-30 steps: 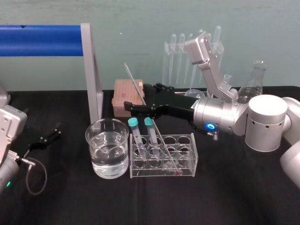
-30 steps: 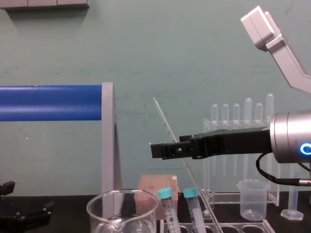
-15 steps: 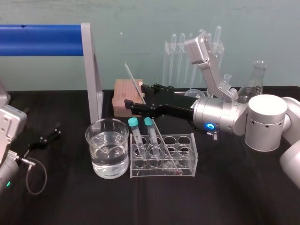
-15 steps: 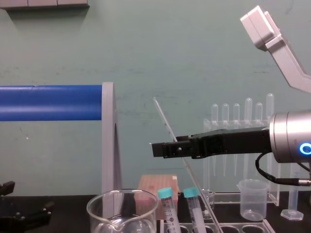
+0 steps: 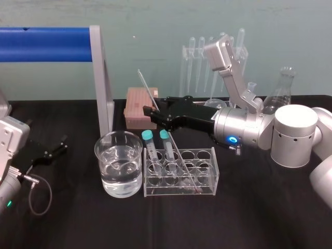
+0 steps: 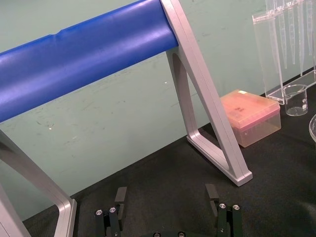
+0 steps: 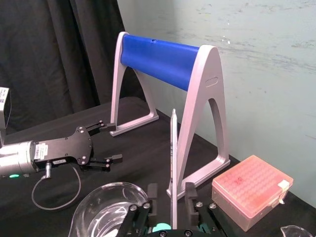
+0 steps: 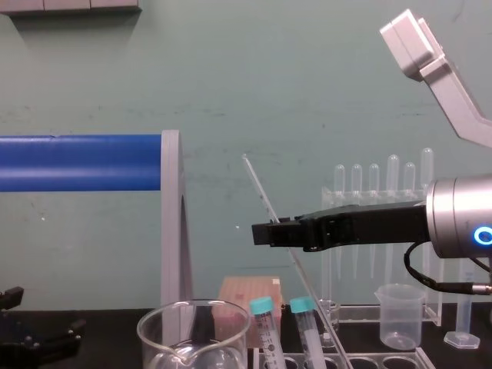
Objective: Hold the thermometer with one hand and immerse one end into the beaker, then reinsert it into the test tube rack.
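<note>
The right gripper (image 7: 171, 188) straddles the thermometer (image 7: 173, 143), fingers slightly apart, gripping nothing. The rod stands in the test tube rack (image 5: 206, 161), leaning to the left. The left gripper (image 5: 51, 151) rests far left.

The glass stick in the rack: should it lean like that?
The thermometer leans steeply, lower end in the test tube rack, stem between the open fingers of the right gripper; the left gripper idles far left. Nothing spilled or broken.

Laboratory workspace, glass beaker (image 5: 118, 165), test tube rack (image 5: 205, 179), pipette stand (image 5: 189, 72), conical flask (image 5: 280, 96), black tabletop (image 5: 78, 223)
</note>
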You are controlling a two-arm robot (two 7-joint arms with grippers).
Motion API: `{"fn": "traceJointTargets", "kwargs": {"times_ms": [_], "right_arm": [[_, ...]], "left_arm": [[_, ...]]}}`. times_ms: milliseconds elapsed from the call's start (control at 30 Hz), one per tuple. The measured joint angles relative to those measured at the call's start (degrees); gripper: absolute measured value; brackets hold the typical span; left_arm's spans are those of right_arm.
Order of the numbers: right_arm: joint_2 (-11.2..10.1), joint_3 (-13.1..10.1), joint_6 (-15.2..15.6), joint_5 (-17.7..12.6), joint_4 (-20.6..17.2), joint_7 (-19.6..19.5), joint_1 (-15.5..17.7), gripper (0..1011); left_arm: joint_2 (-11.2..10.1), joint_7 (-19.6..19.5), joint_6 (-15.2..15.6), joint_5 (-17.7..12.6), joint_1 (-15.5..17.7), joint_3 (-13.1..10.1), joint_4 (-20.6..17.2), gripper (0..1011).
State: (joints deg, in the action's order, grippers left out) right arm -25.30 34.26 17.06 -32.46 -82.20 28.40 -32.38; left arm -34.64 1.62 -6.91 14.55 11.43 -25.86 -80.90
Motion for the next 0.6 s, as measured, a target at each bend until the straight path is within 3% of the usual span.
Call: {"fn": "traceJointTargets", "kwargs": {"times_ms": [367,600], "right_arm": [[0.0,0.0,0.0,0.0,0.0,0.0,0.0,66],[0.0,0.0,0.0,0.0,0.0,0.0,0.0,56]], "left_arm": [[0.0,0.0,0.0,0.0,0.0,0.0,0.0,1008],[0.0,0.0,0.0,0.0,0.0,0.0,0.0,1008]]}}
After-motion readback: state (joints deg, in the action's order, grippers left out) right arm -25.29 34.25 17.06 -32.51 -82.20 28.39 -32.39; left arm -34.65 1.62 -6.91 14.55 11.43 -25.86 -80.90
